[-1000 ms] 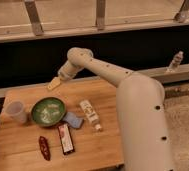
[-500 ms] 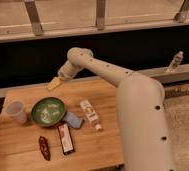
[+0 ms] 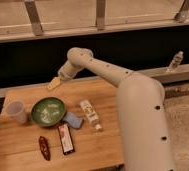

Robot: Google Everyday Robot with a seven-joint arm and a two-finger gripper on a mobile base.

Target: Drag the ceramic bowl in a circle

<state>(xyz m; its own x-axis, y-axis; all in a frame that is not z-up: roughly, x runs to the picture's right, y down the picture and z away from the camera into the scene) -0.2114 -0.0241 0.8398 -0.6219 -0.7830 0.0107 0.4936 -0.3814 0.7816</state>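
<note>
The ceramic bowl is round, green-glazed with a pale speckled inside, and sits on the wooden table left of centre. My gripper hangs above the table's back edge, behind the bowl and a little to its right, apart from it. The white arm reaches to it from the right.
A translucent plastic cup stands left of the bowl. A blue packet touches the bowl's right side. A white bottle lies to the right. A dark bar and a red packet lie in front. A bottle stands on the far ledge.
</note>
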